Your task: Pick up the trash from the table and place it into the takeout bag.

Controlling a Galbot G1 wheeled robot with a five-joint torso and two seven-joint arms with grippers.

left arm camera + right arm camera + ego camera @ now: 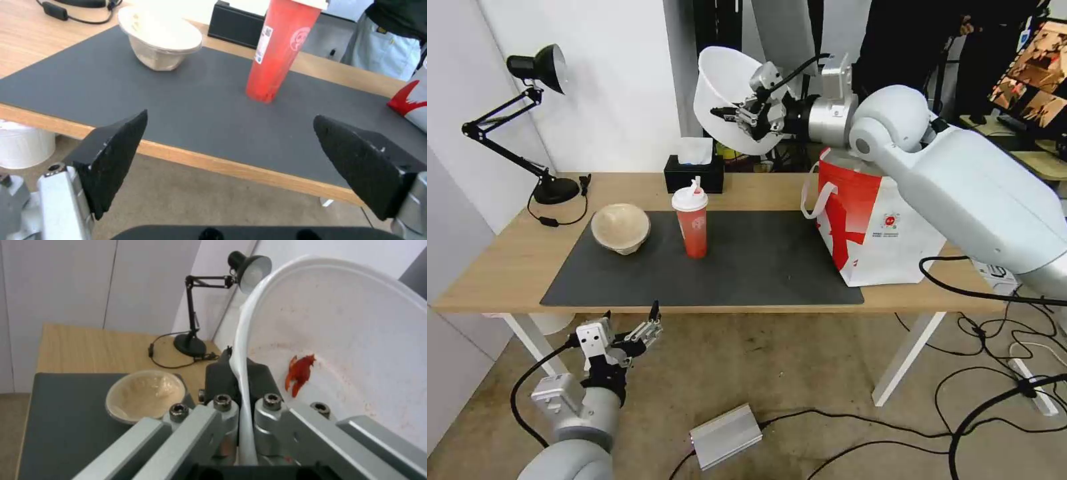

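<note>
The white bowl (724, 93) is pinched by its rim in the right gripper (746, 115), held tilted high above the table (507, 260), left of the bag (874, 227). Nothing is seen bagged; 3 items remain, the cup (692, 220) and beige bowl (620, 228) on the mat (760, 267). The left gripper (639, 327) hangs spread and empty before the table's near edge.

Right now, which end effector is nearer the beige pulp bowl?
Left. The left end effector hangs open before the table's front edge, just off the beige pulp bowl. The right end effector is raised near the takeout bag, clamping the white bowl.
</note>
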